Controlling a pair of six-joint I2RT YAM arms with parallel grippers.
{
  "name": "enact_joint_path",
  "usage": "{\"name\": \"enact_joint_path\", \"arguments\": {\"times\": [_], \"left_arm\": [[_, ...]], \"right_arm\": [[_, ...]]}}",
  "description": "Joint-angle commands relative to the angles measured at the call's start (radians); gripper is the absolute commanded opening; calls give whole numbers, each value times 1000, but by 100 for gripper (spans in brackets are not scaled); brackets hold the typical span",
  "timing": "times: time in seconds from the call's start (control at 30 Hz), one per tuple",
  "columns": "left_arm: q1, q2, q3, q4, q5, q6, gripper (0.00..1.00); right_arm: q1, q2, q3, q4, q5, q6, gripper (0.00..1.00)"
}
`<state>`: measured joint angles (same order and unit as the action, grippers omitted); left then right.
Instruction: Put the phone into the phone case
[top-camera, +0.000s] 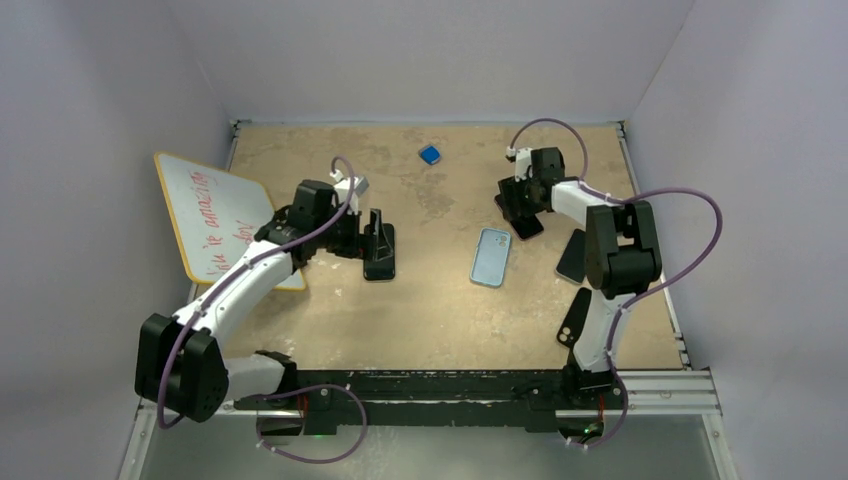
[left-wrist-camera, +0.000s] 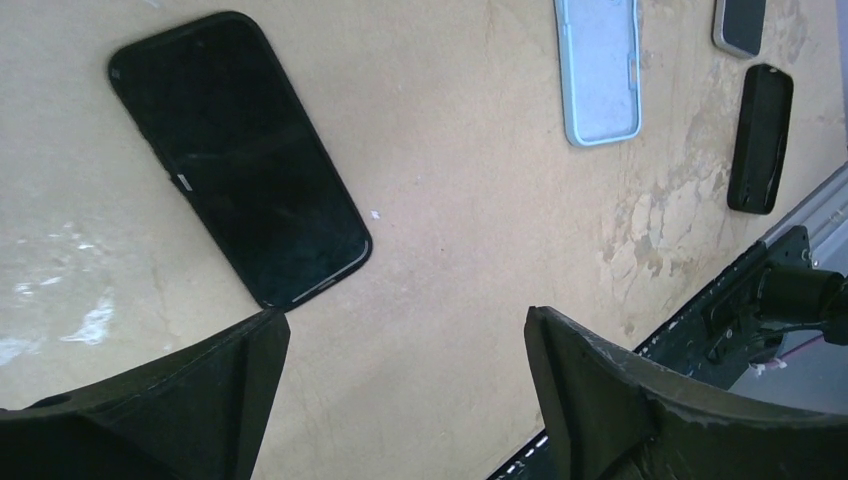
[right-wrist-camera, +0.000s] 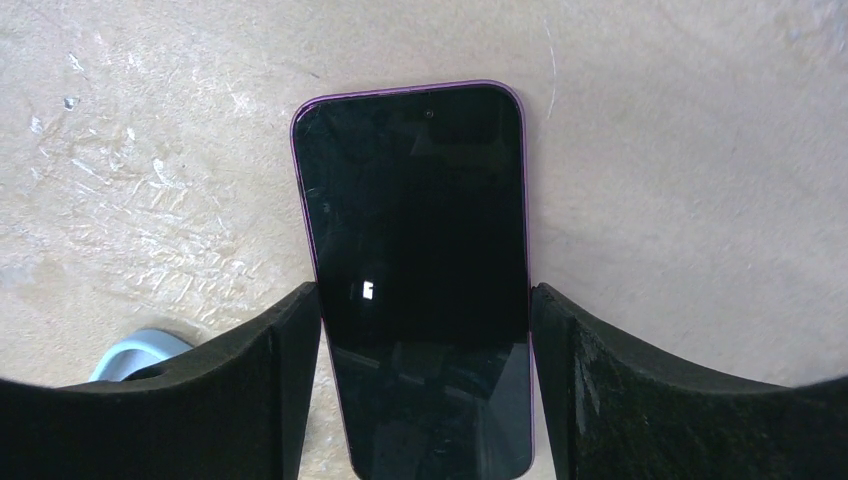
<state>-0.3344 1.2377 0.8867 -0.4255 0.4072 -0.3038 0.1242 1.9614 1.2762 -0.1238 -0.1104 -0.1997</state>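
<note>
Right wrist view puts the purple-rimmed phone (right-wrist-camera: 410, 200) straight between my right fingers (right-wrist-camera: 290, 340). It lies screen-up and flat on the desk (top-camera: 430, 320), with its long axis running from the top of the frame to the bottom. One finger sits against each long edge, so I am closed across its short width; how firm the hold is I cannot tell.

The light blue phone case (top-camera: 491, 257) lies just beside this spot, toward the lower left of my right fingers in the top external view. Its open side faces up and its long axis runs nearly top to bottom of that frame. One corner of it shows at the lower left of the right wrist view.

I judge my right arm to be the nearer one to both phone and case. The coming move turns on carrying the phone that short way and lining its length up with the case's.

My left fingers (left-wrist-camera: 240, 380) stand wide apart with bare desk between them. A second, all-black phone (left-wrist-camera: 240, 160) lies diagonally at the upper left of the left wrist view, clear of them.
</note>
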Motion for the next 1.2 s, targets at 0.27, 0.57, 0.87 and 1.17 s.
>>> {"name": "enact_joint_path", "arguments": {"times": [0.27,0.57,0.87,1.17], "left_arm": [[-346,246,159,203,-200,-225,81],[-452,492,259,478,-245,-303,73],[-469,668,288,604,-281,-328,69],[-492,797,375,578,-307,-331,67]], "right_arm": [[20,-105,-58,-78,106,303,61],[39,-92,-45,-147,191,390,61],[48,-103,-69,-175,227,480,58],[48,-131,-112,-193,250,511,58]]}}
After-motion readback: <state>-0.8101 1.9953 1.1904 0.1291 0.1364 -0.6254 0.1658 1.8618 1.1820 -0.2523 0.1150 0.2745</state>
